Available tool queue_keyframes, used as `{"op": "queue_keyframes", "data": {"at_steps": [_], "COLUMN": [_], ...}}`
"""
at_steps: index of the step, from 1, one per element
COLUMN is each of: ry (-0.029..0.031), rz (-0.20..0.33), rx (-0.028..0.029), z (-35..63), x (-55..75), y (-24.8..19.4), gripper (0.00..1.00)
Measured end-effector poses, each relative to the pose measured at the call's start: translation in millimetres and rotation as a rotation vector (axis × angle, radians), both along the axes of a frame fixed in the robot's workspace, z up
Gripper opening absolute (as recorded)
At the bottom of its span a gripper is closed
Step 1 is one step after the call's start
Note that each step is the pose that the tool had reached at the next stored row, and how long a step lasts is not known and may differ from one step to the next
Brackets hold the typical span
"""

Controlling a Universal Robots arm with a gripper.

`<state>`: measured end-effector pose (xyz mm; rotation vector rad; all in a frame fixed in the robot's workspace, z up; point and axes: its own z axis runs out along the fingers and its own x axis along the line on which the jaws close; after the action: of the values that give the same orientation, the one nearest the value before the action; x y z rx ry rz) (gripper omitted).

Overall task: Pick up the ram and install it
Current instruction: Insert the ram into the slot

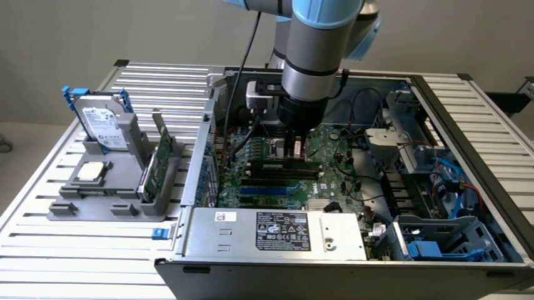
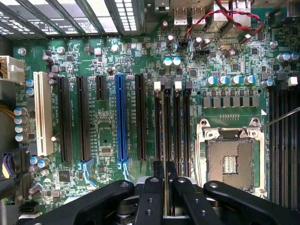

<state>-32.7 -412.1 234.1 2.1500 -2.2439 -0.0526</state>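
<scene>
While the ram [image 2: 166, 190] was gripped edge-on between the clenched jaws, it was held directly over the black slots [image 2: 171, 126] beside the socket [image 2: 229, 161], its long axis seemingly laid along theirs, inside the case [image 1: 250, 269].

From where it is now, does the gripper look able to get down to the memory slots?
Probably yes: the gripper hangs right over the memory slots, the case is open above them, and the red cable lies well aside.
</scene>
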Motion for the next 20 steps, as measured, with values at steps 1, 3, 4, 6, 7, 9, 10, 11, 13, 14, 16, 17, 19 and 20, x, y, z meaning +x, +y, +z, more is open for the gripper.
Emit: {"op": "queue_keyframes", "data": {"at_steps": [1,3,4,6,7,9,10,11,13,14,16,17,19,20], "ry": [-0.0001,-0.0001,-0.0001,-0.0001,0.0000,0.0000,0.0000,-0.0001,-0.0001,-0.0001,-0.0001,0.0000,0.0000,0.0000], "rz": [0.001,0.002,0.003,0.004,0.004,0.005,0.005,0.006,0.006,0.006,0.007,0.007,0.007,0.007], "rx": [0.0001,0.0002,0.0002,0.0001,0.0000,0.0000,0.0000,0.0002,0.0002,0.0001,0.0002,0.0001,0.0000,0.0000], "z": [-0.2,-0.9,-1.3,-2.2,-2.6,-3.2,-3.5,-3.8,-4.0,-4.0,-4.1,-4.3,-5.1,-5.2], "x": [0.1,0.2,0.2,0.3,0.3,0.3,0.3,0.3,0.3,0.3,0.3,0.3,0.3,0.3], "y": [0.0,-0.1,-0.1,-0.2,-0.3,-0.6,-0.8,-0.9,-1.5,-1.8,-2.3,-2.7,-2.9,-2.9], "gripper": [0.14,0.14,0.14,0.14,0.14,0.14,0.14,0.14,0.14,0.14,0.14,0.14,0.14,0.14]}}
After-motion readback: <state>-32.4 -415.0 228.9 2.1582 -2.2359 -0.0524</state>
